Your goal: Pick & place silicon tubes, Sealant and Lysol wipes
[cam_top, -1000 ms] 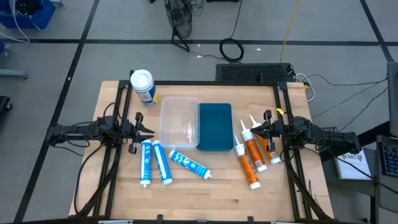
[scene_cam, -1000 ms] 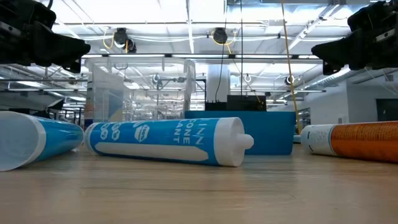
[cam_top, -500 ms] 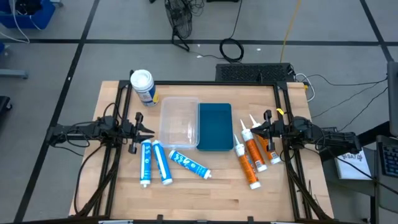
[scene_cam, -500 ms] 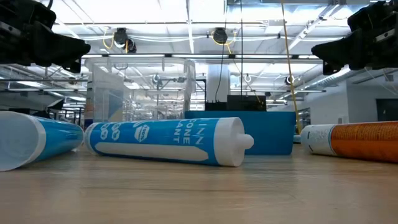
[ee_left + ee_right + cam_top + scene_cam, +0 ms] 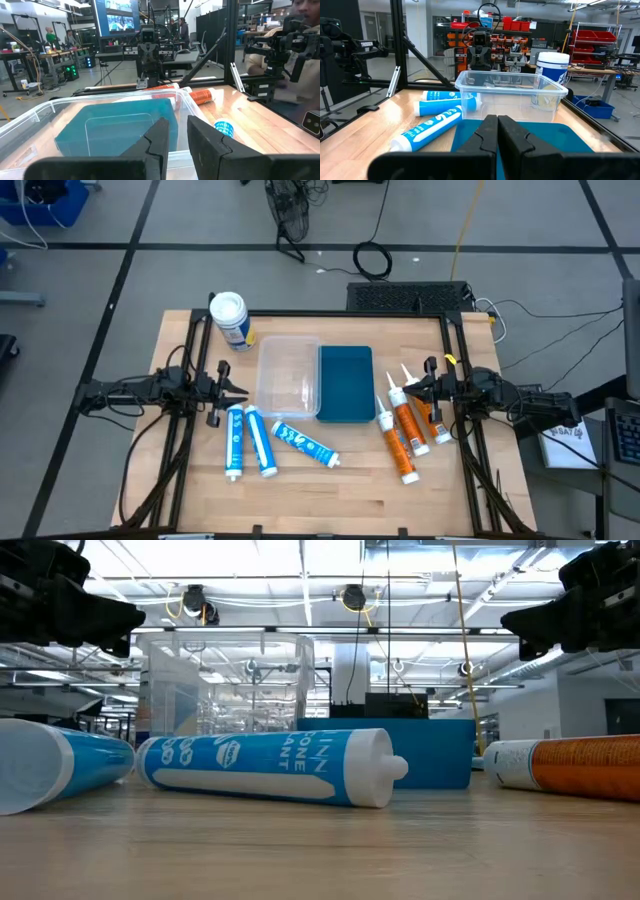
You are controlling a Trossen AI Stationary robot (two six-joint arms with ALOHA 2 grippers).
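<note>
Overhead view: the left gripper and right gripper are hovering at opposite sides of the table, the left partly open, the right closed, holding nothing. The wipes canister is standing upright at the far left corner, beside the clear bin and blue lid. 3 blue tubes are lying near the left gripper, 3 orange tubes by the right

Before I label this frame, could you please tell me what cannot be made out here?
- Lysol wipes: label text too small in high view; in right wrist view seen partly through the clear bin.
- Orange tubes: print unreadable from above; one cut off by the low view's edge.
- Blue lid: underside hidden.
</note>
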